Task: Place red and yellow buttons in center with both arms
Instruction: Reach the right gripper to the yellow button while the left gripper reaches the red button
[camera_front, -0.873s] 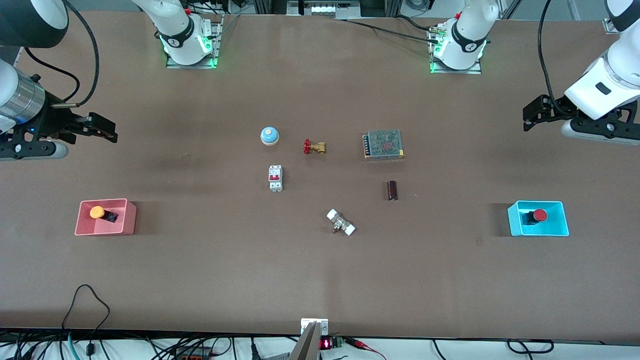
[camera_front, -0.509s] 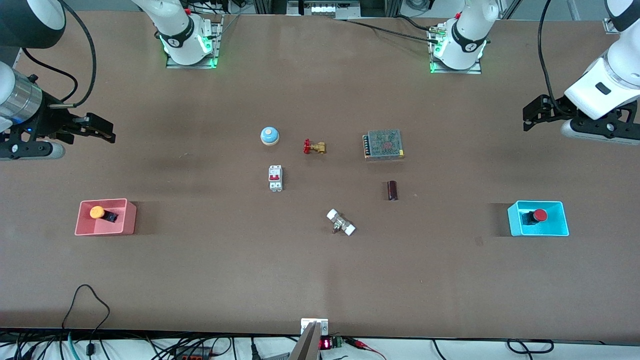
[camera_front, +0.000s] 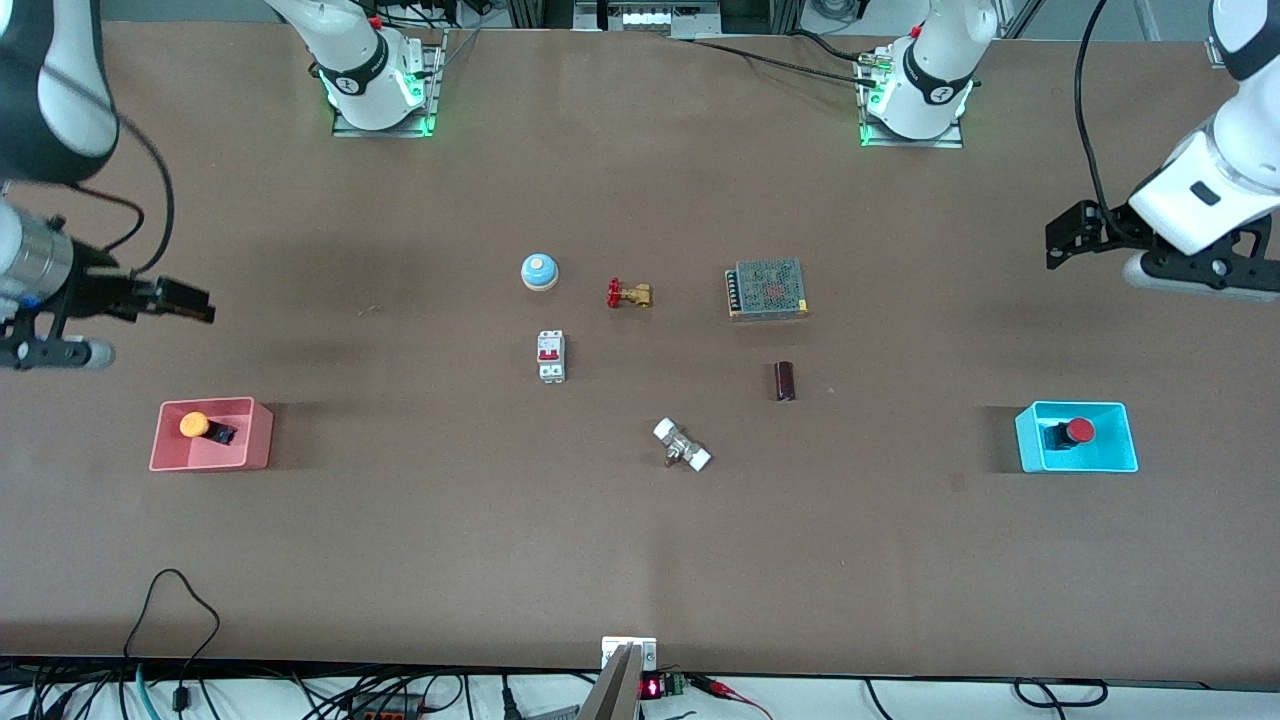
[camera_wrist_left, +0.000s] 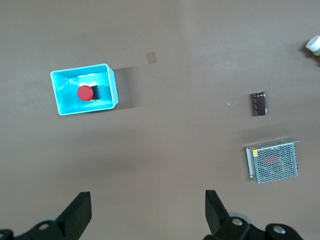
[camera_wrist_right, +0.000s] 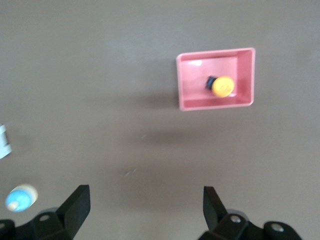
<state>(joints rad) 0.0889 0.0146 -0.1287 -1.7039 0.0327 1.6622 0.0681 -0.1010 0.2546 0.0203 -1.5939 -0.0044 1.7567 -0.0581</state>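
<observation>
Two push-buttons were recorded, each lying in its own small tray on the matte brown worktop (camera_front: 640, 560). The button with the round red cap on a black body (camera_front: 1078, 431) lay inside a cyan rectangular plastic tray (camera_front: 1126, 440) toward the left arm's end of the worktop, at about 3 o'clock from the middle of the front view. The button with the round orange-yellow cap on a black body (camera_front: 193, 425) lay inside a pink rectangular plastic tray (camera_front: 255, 435) toward the right arm's end, at about 9 o'clock. Both were well apart from the centre of the worktop.

The left claw (camera_front: 1062, 230) hung in the air over bare worktop at about 12 o'clock from the cyan tray, its fingers (camera_wrist_left: 80, 212) spread wide with nothing between them. The right claw (camera_front: 190, 300) hung over bare worktop at about 12 o'clock from the pink tray, its fingers (camera_wrist_right: 77, 202) likewise spread and holding nothing.

Other items, grouped around the centre:
- a blue-and-white dome bell with a blue top (camera_front: 539, 271);
- a brass valve with a red handle (camera_front: 629, 294), beside the bell;
- a perforated metal box-shaped unit (camera_front: 767, 288), toward the left arm's end from the valve;
- a white circuit breaker with a red switch (camera_front: 551, 356), nearer to the front camera than the bell;
- a dark brown cylinder (camera_front: 785, 381), lying on its side at 6 o'clock from the metal unit;
- a metal fitting with two white ends (camera_front: 682, 445), nearest of the group to the front camera.
</observation>
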